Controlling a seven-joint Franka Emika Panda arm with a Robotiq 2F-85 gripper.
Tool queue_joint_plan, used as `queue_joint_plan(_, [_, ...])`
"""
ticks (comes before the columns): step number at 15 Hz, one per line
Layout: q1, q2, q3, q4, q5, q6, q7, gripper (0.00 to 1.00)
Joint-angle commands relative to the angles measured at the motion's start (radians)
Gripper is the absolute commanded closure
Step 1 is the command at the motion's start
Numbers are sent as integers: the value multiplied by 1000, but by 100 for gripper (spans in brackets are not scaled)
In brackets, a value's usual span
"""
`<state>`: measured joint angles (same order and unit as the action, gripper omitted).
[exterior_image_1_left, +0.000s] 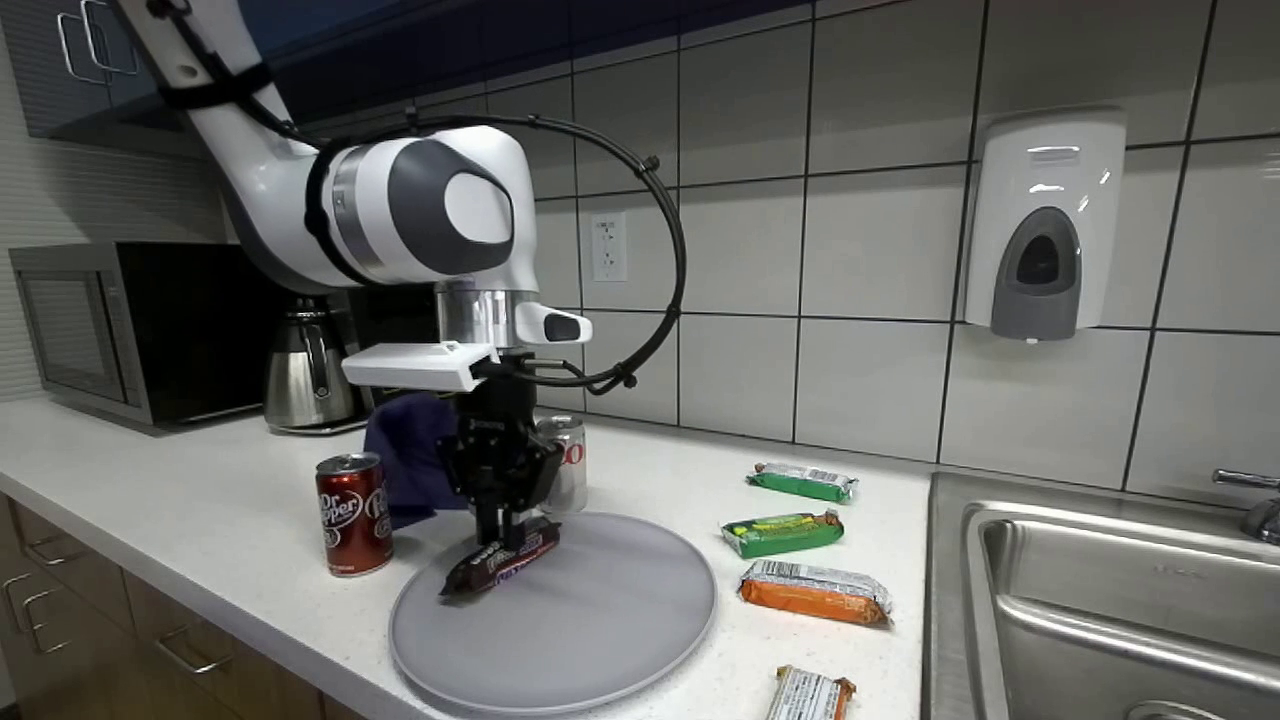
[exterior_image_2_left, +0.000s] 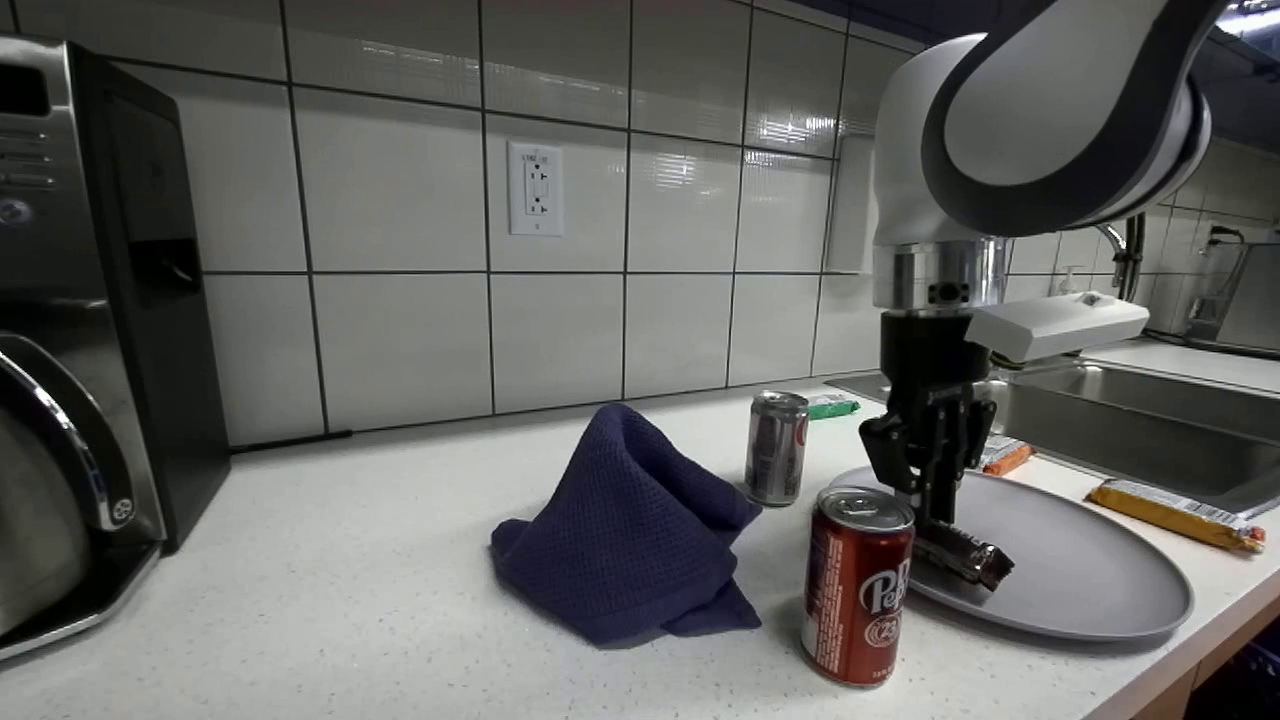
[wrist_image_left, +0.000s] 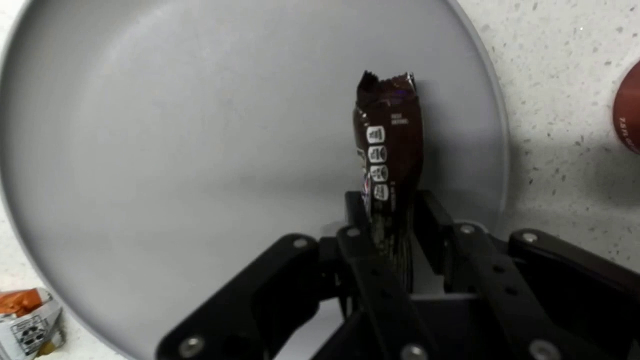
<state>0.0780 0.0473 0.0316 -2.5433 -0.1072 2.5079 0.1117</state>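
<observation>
- Straddles brown-wrapped bar (wrist_image_left: 395, 140) w/ gripper (wrist_image_left: 391, 200) spread to abt bar's width; can't tell if clamped.
- Lies on grey plate (wrist_image_left: 175, 125), nr Dr Pepper can (exterior_image_1_left: 355, 515).
- Prob. light, firm, slick-wrapped, crushable if squeezed hard.
- Best gripped mid-length, across width, clear of crimped ends.

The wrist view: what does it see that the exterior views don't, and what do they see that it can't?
Only the wrist view shows the row of little white boxes printed on the dark wrapped bar.

Only the exterior views show the purple cloth, the silver can, the wall outlet and the sink; all four are in both exterior views.

Shared by all: the gray plate, the dark wrapped bar, the tool and the red can, though the wrist view catches just the can's edge.
</observation>
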Motion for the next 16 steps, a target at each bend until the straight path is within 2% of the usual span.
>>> queue_joint_plan(1, [-3, -61, 8, -33, -14, 1, 18, 37])
queue_joint_plan(6, [-14, -67, 1, 6, -15, -26, 38, 1])
queue_joint_plan(16, [-58, 8, -43, 131, -6, -47, 147, 0])
